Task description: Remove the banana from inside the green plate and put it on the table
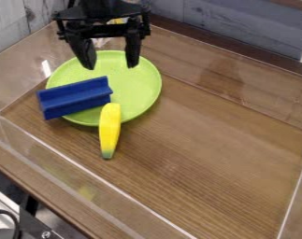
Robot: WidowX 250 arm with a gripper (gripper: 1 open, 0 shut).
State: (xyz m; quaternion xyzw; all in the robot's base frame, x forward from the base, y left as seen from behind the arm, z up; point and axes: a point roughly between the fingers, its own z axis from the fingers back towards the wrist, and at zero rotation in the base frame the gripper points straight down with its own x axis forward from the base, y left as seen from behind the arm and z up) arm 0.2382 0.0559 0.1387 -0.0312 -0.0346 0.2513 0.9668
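The black gripper hangs above the far part of the green plate, fingers spread wide and pointing down, holding nothing. Below it, a blue block rests over the plate's left rim. The banana lies across the plate's near edge, one end over the plate and the other over the table, clear of the gripper.

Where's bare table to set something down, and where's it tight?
Free: the wide stretch of table right of the green plate and banana, out to the clear right edge. Also the strip in front of the banana. Crowded: left side, where the blue block overlaps the plate and the open gripper hangs above.
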